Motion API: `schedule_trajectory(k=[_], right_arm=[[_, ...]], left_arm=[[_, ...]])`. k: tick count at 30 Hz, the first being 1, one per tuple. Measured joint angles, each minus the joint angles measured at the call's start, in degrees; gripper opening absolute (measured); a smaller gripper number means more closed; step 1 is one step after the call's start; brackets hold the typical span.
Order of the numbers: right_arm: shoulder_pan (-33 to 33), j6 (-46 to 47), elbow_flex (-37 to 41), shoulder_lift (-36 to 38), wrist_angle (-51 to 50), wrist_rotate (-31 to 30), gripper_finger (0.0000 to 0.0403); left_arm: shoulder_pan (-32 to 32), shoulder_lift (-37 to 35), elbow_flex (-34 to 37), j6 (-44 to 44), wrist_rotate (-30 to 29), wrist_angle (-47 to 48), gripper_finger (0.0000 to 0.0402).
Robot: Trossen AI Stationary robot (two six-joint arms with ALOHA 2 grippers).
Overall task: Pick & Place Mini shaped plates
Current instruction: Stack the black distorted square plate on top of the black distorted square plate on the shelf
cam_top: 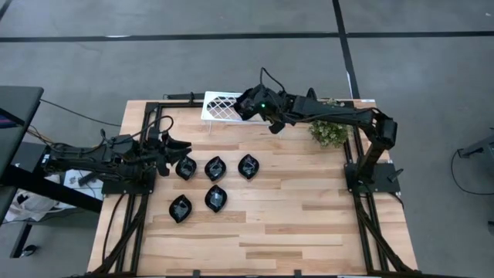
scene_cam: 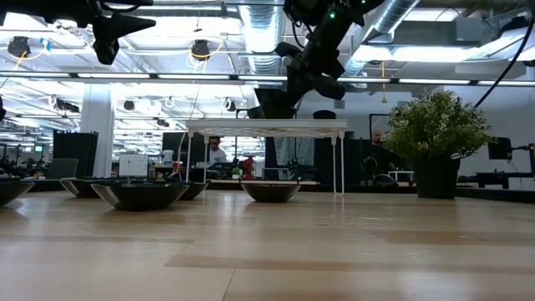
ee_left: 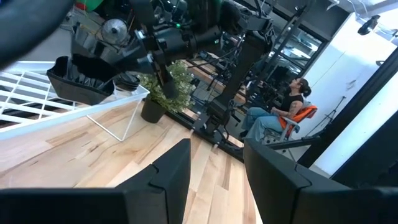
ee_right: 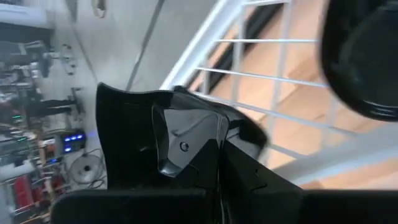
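Nearest the low camera, a glossy black leaf-shaped mini plate (scene_cam: 139,195) sits on the pale butcher-block wooden table (cam_top: 309,216), one of five such dishes (cam_top: 215,167) lying in two rows on the table's left half. At the left edge, the left gripper (cam_top: 176,147) hovers with its dark fingers (ee_left: 168,177) spread apart and holding nothing; the nearest plate (cam_top: 185,167) lies on the wood just beside and below it. Further right, the white wire lattice rack (cam_top: 220,106) stands at the far edge. The right gripper (cam_top: 248,104) hangs over the rack's right end, its fingers clamped on a glossy black square mini plate (ee_right: 134,140) held above the lattice. Rightmost stands a small green bushy potted plant (cam_top: 329,133).
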State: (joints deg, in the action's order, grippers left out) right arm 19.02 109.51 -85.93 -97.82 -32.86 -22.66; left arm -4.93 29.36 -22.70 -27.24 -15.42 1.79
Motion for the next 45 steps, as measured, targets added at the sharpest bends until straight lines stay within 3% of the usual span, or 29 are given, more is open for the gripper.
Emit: schedule_trajectory(k=[23, 31, 45], right_arm=[[-0.3, -2.0, 0.0, 0.0, -1.0, 0.7, 0.0011], [-0.3, -2.1, 0.0, 0.0, -1.0, 5.1, 0.0011], [0.2, -2.0, 0.0, 0.0, 3.2, 3.8, 0.0011]], left_arm=[[0.0, 0.0, 0.0, 0.0, 0.0, -1.0, 0.0150], [0.0, 0.0, 0.0, 0.0, 0.0, -1.0, 0.0150], [0.0, 0.0, 0.0, 0.0, 0.0, -1.1, 0.0150]])
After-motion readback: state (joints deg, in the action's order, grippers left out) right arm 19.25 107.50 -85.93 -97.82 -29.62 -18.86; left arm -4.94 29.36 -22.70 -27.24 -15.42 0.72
